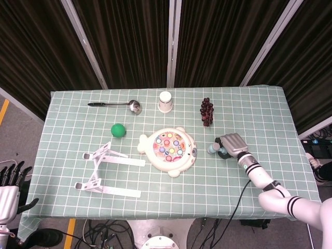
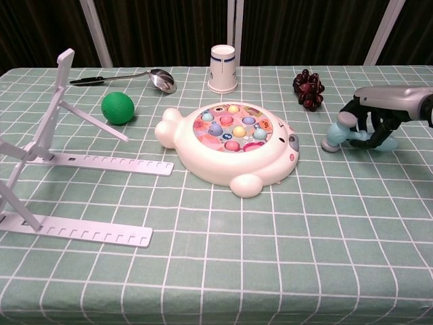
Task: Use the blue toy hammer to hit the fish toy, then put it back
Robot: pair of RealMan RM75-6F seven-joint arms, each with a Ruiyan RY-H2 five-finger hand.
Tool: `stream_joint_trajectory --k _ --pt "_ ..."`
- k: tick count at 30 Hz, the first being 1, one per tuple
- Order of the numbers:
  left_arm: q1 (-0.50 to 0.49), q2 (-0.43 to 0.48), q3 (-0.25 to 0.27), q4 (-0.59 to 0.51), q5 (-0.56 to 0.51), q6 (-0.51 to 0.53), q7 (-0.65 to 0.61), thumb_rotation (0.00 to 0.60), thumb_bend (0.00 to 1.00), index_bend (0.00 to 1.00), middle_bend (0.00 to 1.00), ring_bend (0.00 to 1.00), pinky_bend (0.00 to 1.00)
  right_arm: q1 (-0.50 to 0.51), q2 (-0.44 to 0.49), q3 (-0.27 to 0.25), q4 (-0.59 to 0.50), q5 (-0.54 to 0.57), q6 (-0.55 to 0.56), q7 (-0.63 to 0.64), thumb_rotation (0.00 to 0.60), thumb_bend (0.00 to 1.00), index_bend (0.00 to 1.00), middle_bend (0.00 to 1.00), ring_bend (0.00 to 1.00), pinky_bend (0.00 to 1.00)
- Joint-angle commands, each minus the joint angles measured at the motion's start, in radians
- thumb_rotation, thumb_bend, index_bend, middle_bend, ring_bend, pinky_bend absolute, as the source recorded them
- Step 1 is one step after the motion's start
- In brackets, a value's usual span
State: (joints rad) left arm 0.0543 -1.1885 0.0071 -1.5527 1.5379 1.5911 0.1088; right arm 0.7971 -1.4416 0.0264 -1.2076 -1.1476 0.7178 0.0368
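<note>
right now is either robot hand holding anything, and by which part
The right robot hand grips the blue toy hammer by its handle, with the head sticking out toward the fish toy. The left robot hand holds nothing.

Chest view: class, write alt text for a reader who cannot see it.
The right robot hand holds a blue toy hammer low over the checked tablecloth, right of the white fish toy. Behind stand a paper cup, green ball and spoon.

right hand (image 1: 232, 144) around blue toy hammer (image 1: 213, 149)
</note>
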Motion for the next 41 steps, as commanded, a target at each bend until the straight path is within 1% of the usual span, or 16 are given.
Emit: stream_joint_trajectory --k 1,5,13,19,21,23,24,26,27,30,31,36,38,41 --pt "0.001 0.000 0.000 0.002 0.000 0.001 -0.001 0.600 0.00 0.16 0.05 0.00 0.00 -0.015 -0.006 0.006 0.008 -0.027 0.006 0.027 0.600 0.28 0.51 0.47 0.36 0.46" --pt "0.000 -0.002 0.000 0.005 0.001 0.000 -0.004 0.600 0.00 0.16 0.05 0.00 0.00 -0.028 -0.002 0.012 0.006 -0.053 0.013 0.052 0.600 0.24 0.45 0.43 0.33 0.43" --pt "-0.004 -0.003 -0.001 0.007 0.002 -0.004 -0.006 0.600 0.00 0.16 0.05 0.00 0.00 -0.050 0.013 0.021 -0.016 -0.078 0.016 0.073 0.600 0.17 0.38 0.39 0.28 0.35" --pt "-0.005 -0.002 -0.003 0.008 0.002 -0.003 -0.007 0.600 0.00 0.16 0.05 0.00 0.00 -0.063 0.029 0.029 -0.043 -0.078 0.022 0.058 0.600 0.06 0.28 0.32 0.21 0.25" --pt "-0.006 -0.001 -0.003 0.007 0.003 -0.002 -0.007 0.600 0.00 0.16 0.05 0.00 0.00 -0.076 0.041 0.034 -0.061 -0.081 0.042 0.059 0.600 0.05 0.25 0.29 0.17 0.20" --pt "-0.006 0.000 -0.005 0.006 0.004 -0.001 -0.006 0.600 0.00 0.16 0.05 0.00 0.00 -0.093 0.061 0.038 -0.084 -0.088 0.077 0.057 0.600 0.04 0.19 0.25 0.12 0.13" --pt "-0.007 0.000 -0.006 0.005 0.004 0.000 -0.007 0.600 0.00 0.16 0.05 0.00 0.00 -0.106 0.075 0.039 -0.100 -0.093 0.102 0.053 0.600 0.03 0.16 0.23 0.10 0.09" --pt "-0.009 -0.001 -0.009 0.005 0.004 0.000 -0.007 0.600 0.00 0.16 0.05 0.00 0.00 -0.151 0.114 0.043 -0.151 -0.109 0.194 0.044 0.600 0.03 0.13 0.20 0.07 0.05" --pt "-0.010 -0.002 -0.010 0.007 0.005 0.001 -0.007 0.600 0.00 0.16 0.05 0.00 0.00 -0.186 0.140 0.044 -0.188 -0.122 0.263 0.040 0.600 0.04 0.12 0.19 0.05 0.04" --pt "-0.013 -0.007 -0.014 0.011 0.005 0.002 -0.006 0.600 0.00 0.16 0.05 0.00 0.00 -0.278 0.200 0.037 -0.268 -0.166 0.435 0.035 0.600 0.07 0.11 0.18 0.04 0.03" --pt "-0.015 -0.009 -0.016 0.013 0.004 0.001 -0.007 0.600 0.00 0.16 0.05 0.00 0.00 -0.322 0.223 0.031 -0.298 -0.188 0.510 0.036 0.600 0.09 0.11 0.18 0.04 0.03" --pt "-0.025 -0.020 -0.022 0.019 0.007 -0.002 -0.002 0.600 0.00 0.16 0.05 0.00 0.00 -0.489 0.293 -0.009 -0.384 -0.267 0.764 0.033 0.600 0.14 0.11 0.18 0.04 0.03" --pt "-0.027 -0.021 -0.023 0.018 0.007 -0.005 -0.001 0.600 0.00 0.16 0.05 0.00 0.00 -0.534 0.307 -0.022 -0.403 -0.288 0.824 0.030 0.600 0.14 0.11 0.18 0.04 0.03" --pt "-0.032 -0.021 -0.026 0.015 0.005 -0.009 0.004 0.600 0.00 0.16 0.05 0.00 0.00 -0.583 0.327 -0.045 -0.438 -0.319 0.869 0.027 0.600 0.14 0.11 0.18 0.04 0.03"
